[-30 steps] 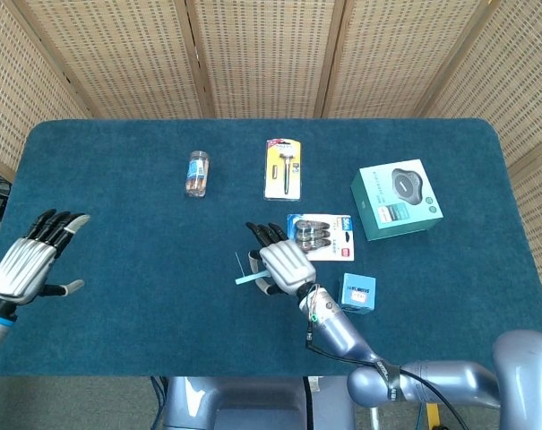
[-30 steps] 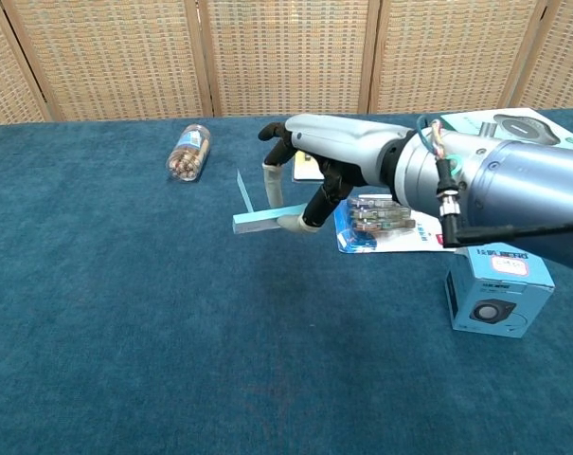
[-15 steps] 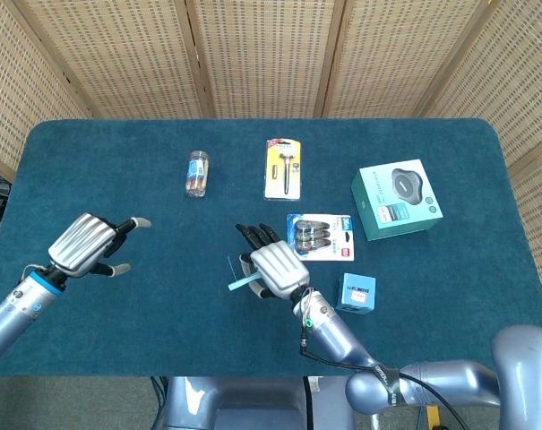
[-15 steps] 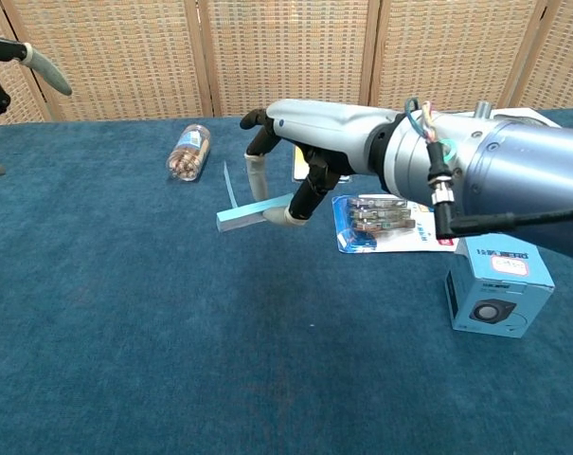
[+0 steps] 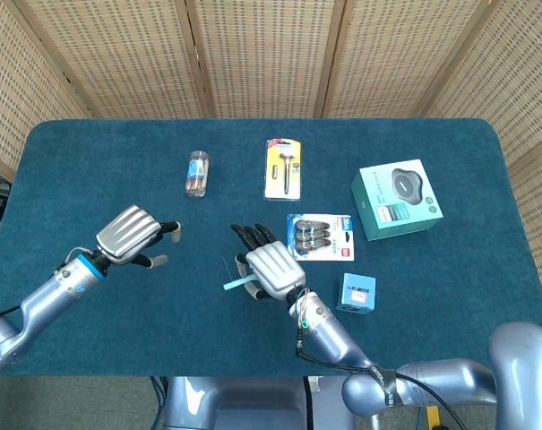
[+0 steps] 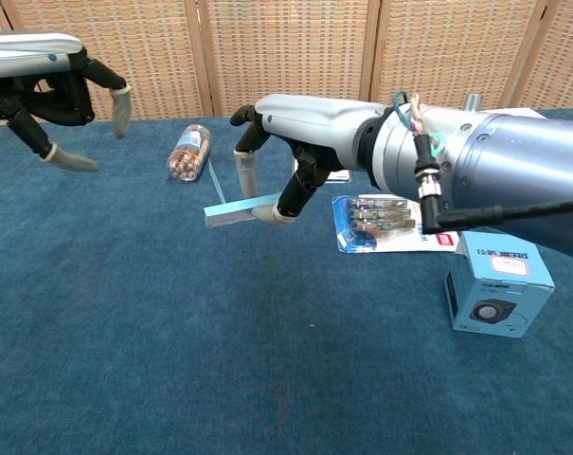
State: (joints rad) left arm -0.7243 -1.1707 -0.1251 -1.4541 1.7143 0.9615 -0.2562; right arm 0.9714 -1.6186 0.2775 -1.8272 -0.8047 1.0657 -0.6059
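surface: tabletop [image 5: 91, 152] covered in dark teal felt-like cloth, rounded corners. backdrop: folding screen [image 5: 262, 54] of woven cane panels in wooden frames, standing behind the tabletop on three sides.

right robot hand [image 5: 269, 267]: gripping a thin light-blue box [image 6: 231, 208], pinched between thumb and a finger, lifted clear of the cloth near the tabletop centre. a clear flap standing up at the far end of the box. no writing legible on it.

left robot hand [image 5: 132, 233]: holding nothing, fingers apart and curved, hovering above the left part of the tabletop, well apart from the light-blue box.

other items, with markings:
- small clear bottle [image 5: 196, 172], lying on its side, far-left of centre; contents brownish, label not readable.
- yellow blister card [image 5: 283, 167] holding a dark slim tool, beyond the right robot hand; print too small to read.
- blue blister pack [image 5: 321, 236] of small grey parts, just beside the right robot hand; red patch at one corner, text not readable.
- small blue cube box [image 6: 497, 284], near front right; picture of a round device on its face, white and orange label on top, lettering blurred.
- teal carton [image 5: 397, 199] showing a dark round device, far right; printing not legible.
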